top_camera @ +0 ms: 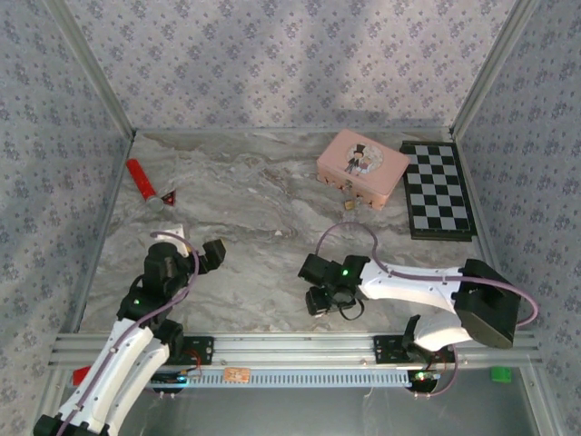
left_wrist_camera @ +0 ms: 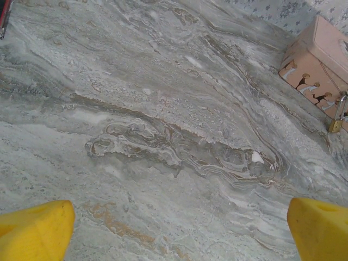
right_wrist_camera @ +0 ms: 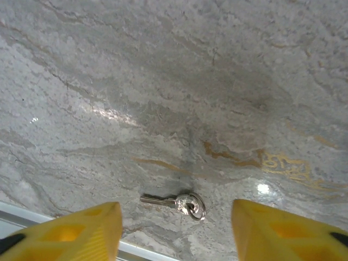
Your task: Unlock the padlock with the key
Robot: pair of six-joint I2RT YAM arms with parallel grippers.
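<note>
The right hand, about half open, hangs over the key by the near edge of the worktop; the key lies lengthwise across the gap between its fingers.

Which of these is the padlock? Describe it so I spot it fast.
On the marble table, look far right for the pink picture tin beside the checkerboard. The padlock hangs at the tin's near side. It is the only small brass block with a thin shackle.
</note>
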